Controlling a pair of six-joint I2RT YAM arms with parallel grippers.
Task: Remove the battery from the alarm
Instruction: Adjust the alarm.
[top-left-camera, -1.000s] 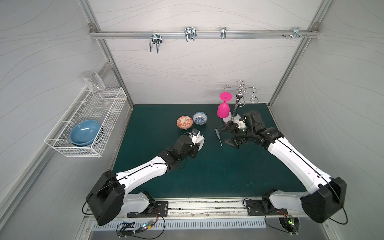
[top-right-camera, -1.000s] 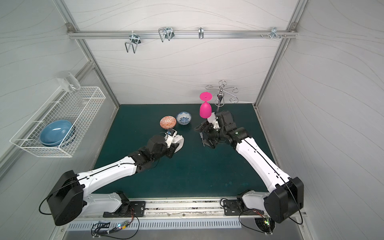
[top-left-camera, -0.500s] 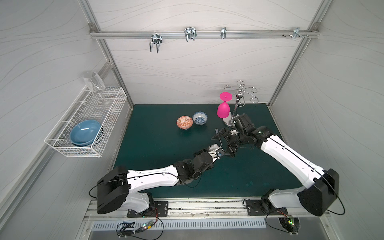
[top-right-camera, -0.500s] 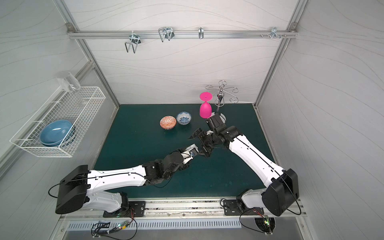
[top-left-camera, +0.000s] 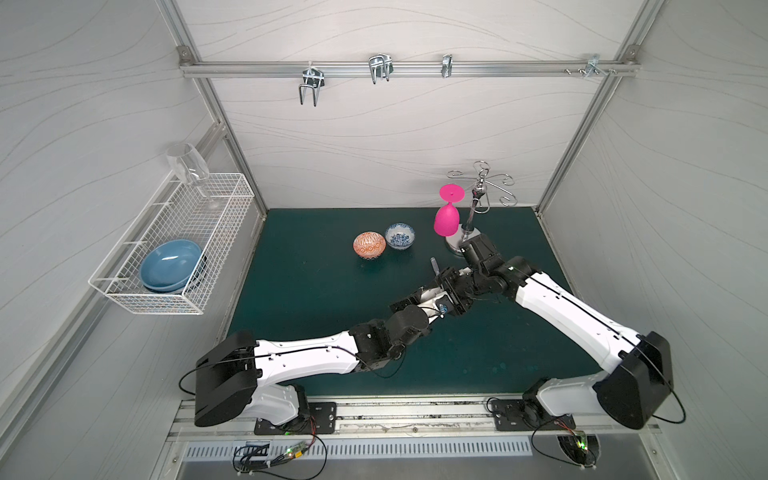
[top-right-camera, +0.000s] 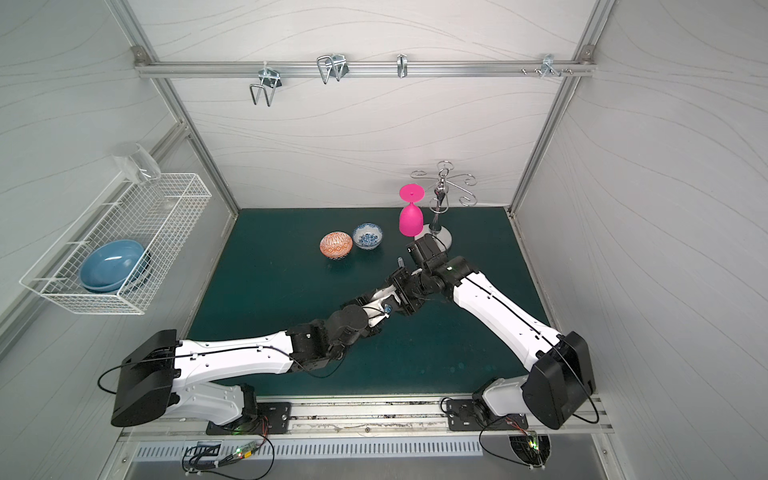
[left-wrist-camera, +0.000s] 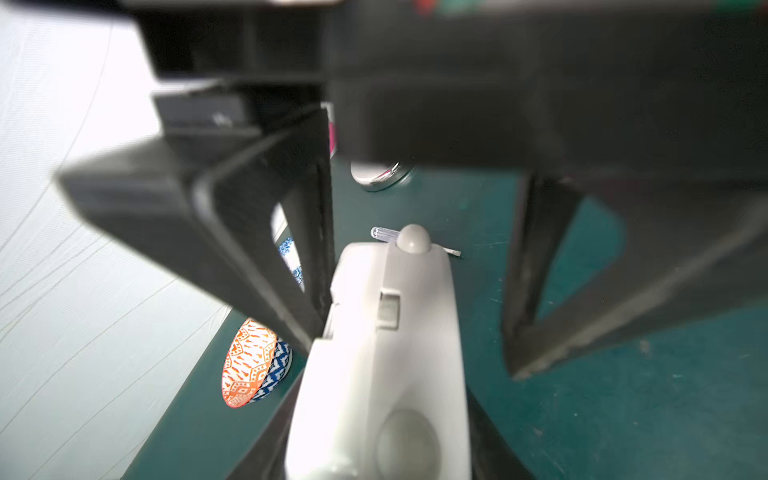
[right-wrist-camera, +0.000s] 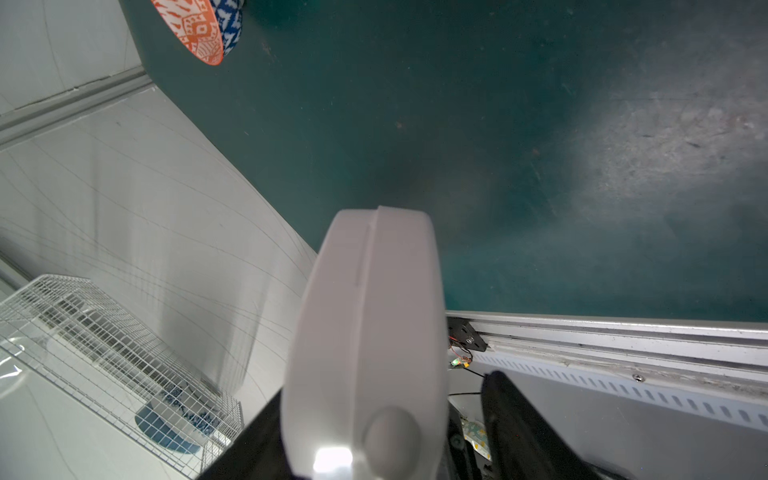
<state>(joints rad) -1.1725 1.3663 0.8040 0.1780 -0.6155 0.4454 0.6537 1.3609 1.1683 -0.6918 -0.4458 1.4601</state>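
Looked down into a white-panelled booth (top-left-camera: 374, 145) over a dark green bench (top-left-camera: 311, 299). Noted, from the left, a wire basket (top-left-camera: 120, 270) on the wall with a blue bowl (top-left-camera: 170, 266) inside, then an orange bowl (top-left-camera: 369, 245) and a blue-patterned bowl (top-left-camera: 400, 236) at the back. Found the left tool (top-left-camera: 430, 303) stretched to mid-bench and clamped on the alarm (left-wrist-camera: 386, 353), apparently held off the bench. Spotted a screwdriver (top-left-camera: 435, 265) lying just behind, untouched. Found the right tool (top-left-camera: 451, 293) straddling the alarm's far end, jaws part-way in: one finger (left-wrist-camera: 266, 232) against the case, the other (left-wrist-camera: 540, 291) short of it, so not yet gripping. Passed a pink goblet (top-left-camera: 447, 216) and a metal stand (top-left-camera: 478, 208) at back right. Saw no battery in any view; presumed it inside the alarm.

Judged the step a hand-over or a bracing of the alarm between both tools. Judged the next move to call for closing the right jaws squarely on the case without twisting it in the left grip, then exposing the back recess.

Compared with a second before: left tool and alarm then near the orange bowl, right tool by the stand with wider jaws; since brought together at mid-bench. Screwdriver unmoved.
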